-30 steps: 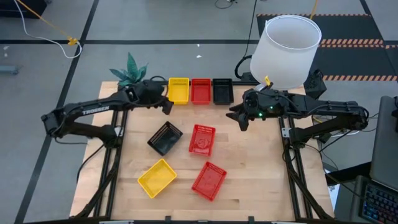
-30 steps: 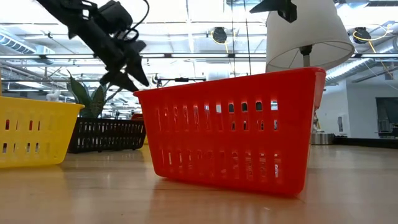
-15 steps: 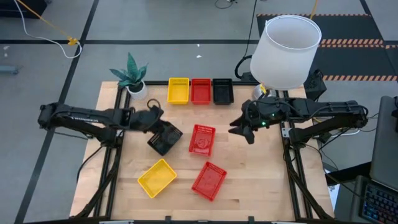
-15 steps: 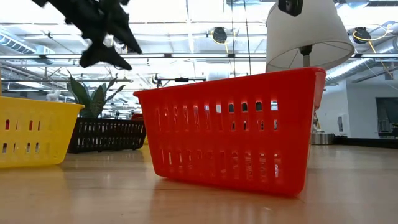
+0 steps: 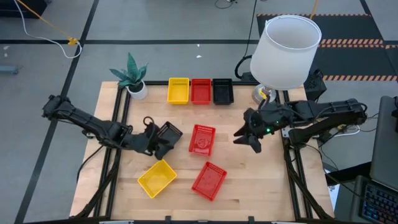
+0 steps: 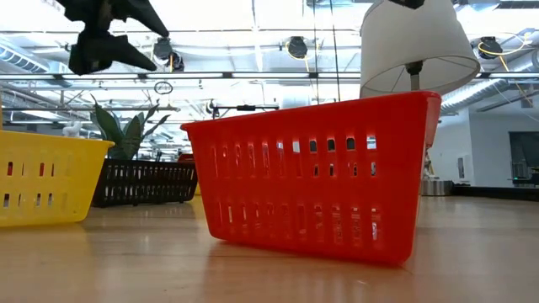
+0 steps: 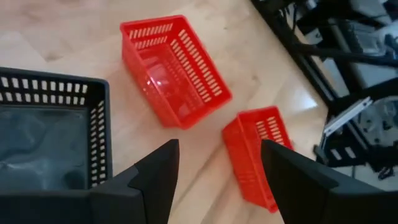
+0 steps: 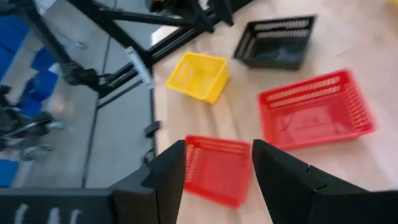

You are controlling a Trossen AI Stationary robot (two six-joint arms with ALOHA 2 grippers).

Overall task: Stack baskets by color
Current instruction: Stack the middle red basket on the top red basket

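Seven baskets lie empty: three in a row at twelve o'clock (image 5: 200, 91), four loose mid-table. Left gripper (image 5: 163, 144), jaws wide, hovers at the loose black basket (image 5: 169, 134); right gripper (image 5: 247, 137), jaws wide, hangs at three o'clock of the red basket (image 5: 201, 139)

Both arms hover well above the table — fingers (image 7: 155, 180) spread apart.

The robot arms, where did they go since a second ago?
The left gripper swung from the far row of baskets down to the loose black plastic mesh basket, jaws open, holding nothing. The right gripper slid slightly nearer, toward the red plastic mesh basket. No basket moved.
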